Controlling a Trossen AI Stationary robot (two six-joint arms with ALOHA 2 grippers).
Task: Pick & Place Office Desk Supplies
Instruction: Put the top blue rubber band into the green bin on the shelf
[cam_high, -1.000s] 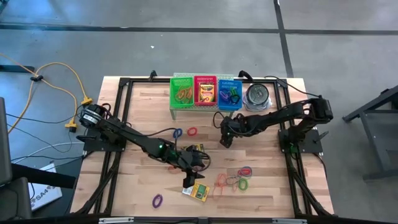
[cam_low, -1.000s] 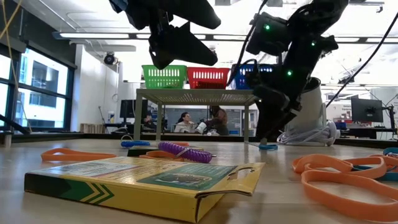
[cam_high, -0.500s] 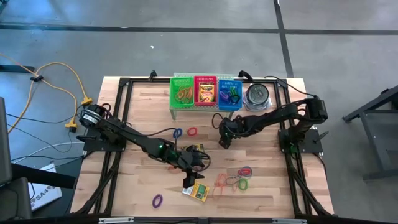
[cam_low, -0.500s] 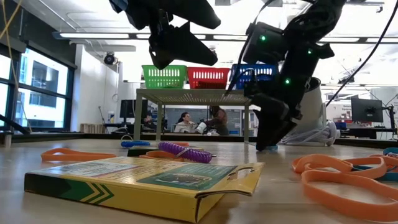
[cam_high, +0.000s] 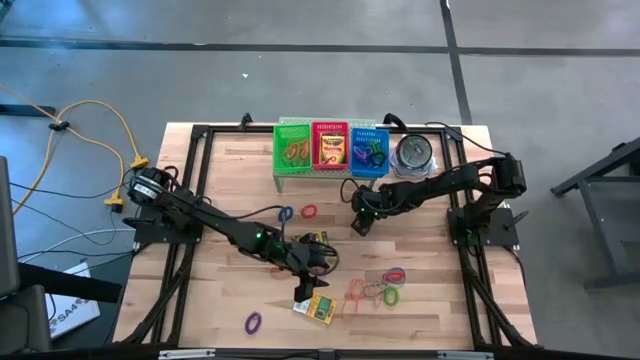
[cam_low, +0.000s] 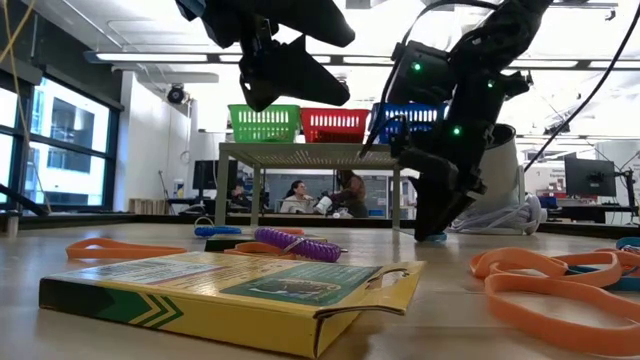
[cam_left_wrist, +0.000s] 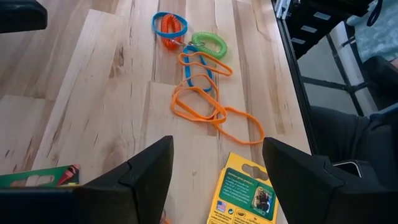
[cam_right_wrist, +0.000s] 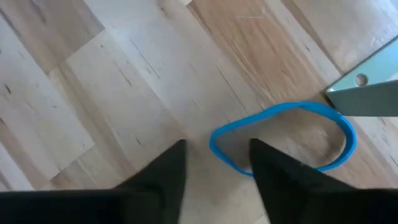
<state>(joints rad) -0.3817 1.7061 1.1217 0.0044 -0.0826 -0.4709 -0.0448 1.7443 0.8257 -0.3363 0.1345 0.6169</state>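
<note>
A blue rubber band (cam_right_wrist: 283, 137) lies flat on the wood, just near of the basket shelf. My right gripper (cam_high: 358, 226) points down at it; in the right wrist view its fingertips (cam_right_wrist: 214, 171) stand a little apart at the band's one end. My left gripper (cam_left_wrist: 214, 168) hangs open and holds nothing above a yellow-and-green crayon box (cam_high: 320, 308) that lies flat near the table's near edge. A second crayon box (cam_high: 317, 238) lies beside the left arm. Orange, blue, green and red bands (cam_left_wrist: 205, 93) lie in a loose cluster to the right of the near box. My right gripper comes from above, pointing down, with one fingertip on either side of the blue band's end (cam_right_wrist: 217, 149). I cannot tell whether the fingers touch the band. The band lies flat on the table.
Green (cam_high: 294, 150), red (cam_high: 330, 150) and blue (cam_high: 369, 152) baskets stand on a small shelf at the far edge, and a round metal tin (cam_high: 413, 155) stands to their right. Loose bands lie at the near left (cam_high: 253, 322) and in front of the shelf (cam_high: 309, 211).
My right gripper has sunk toward the table over the blue band and tipped a little steeper. The left arm has kept still.
</note>
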